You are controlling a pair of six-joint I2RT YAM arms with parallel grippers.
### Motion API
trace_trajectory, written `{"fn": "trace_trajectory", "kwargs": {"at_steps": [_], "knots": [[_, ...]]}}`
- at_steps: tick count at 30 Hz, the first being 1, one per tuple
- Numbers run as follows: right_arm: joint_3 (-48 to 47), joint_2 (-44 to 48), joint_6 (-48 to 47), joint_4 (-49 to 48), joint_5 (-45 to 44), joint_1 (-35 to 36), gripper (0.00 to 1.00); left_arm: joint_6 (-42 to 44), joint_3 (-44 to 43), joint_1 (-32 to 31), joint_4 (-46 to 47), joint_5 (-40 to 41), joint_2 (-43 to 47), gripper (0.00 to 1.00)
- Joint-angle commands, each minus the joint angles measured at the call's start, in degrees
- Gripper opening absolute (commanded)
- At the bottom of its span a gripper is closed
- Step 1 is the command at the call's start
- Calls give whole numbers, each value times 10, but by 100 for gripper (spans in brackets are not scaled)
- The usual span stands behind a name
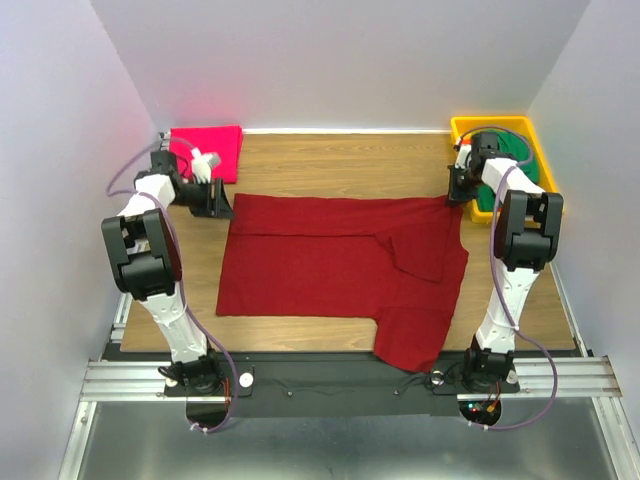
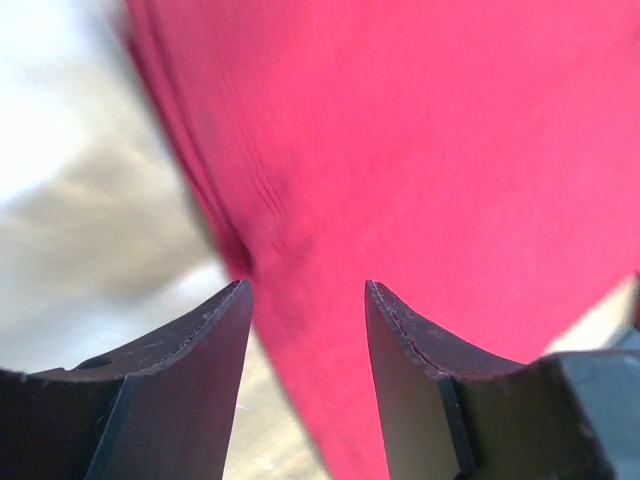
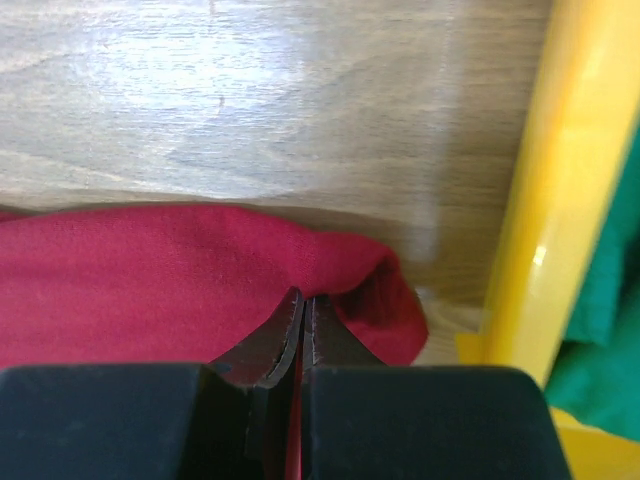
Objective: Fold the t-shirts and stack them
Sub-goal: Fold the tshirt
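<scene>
The maroon t-shirt (image 1: 330, 265) lies spread across the middle of the wooden table (image 1: 340, 165), mostly flat; its right part is doubled over into a darker flap, and one lobe at the near right reaches past the table's near edge. The right gripper (image 1: 458, 190) sits at the shirt's far right corner, just beside the yellow bin (image 1: 470, 125). In the right wrist view this gripper (image 3: 303, 297) has its jaws pressed together on a bunched fold of the maroon t-shirt (image 3: 150, 280); bare table (image 3: 250, 100) shows beyond the cloth, and the bin's yellow wall (image 3: 545, 200) stands close on the right.

The pink t-shirt (image 1: 222, 145) lies folded in the far left corner of the table, apart from the maroon one. The left gripper (image 1: 212, 200) is at that corner, between the pink shirt's near edge and the maroon shirt's far left corner. In the left wrist view its jaws (image 2: 305, 290) stand apart with a clear gap and nothing clamped between them; blurred pink cloth (image 2: 450, 150) fills the view beyond them, and I cannot tell whether the tips touch it.

The green t-shirt (image 1: 520, 150) lies crumpled inside the yellow bin at the far right corner; a patch of it (image 3: 600, 300) shows past the bin's wall.
</scene>
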State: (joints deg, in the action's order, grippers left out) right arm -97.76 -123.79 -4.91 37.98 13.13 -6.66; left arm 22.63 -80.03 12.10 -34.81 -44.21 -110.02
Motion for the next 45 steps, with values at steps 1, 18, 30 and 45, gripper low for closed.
{"fn": "trace_trajectory", "kwargs": {"at_steps": [1,18,30,45], "knots": [[-19,-2,-13,-22,23,8,1,-2,-78,-2,50,30,24,60],[-22,-10,-27,-20,32,10,1,-4,-268,-66,71,77,-170,66],[-25,-15,-37,-20,37,11,1,-3,-246,-44,68,95,-184,0],[-154,-102,-37,-25,34,45,1,-20,-316,-10,51,114,-223,8]]}}
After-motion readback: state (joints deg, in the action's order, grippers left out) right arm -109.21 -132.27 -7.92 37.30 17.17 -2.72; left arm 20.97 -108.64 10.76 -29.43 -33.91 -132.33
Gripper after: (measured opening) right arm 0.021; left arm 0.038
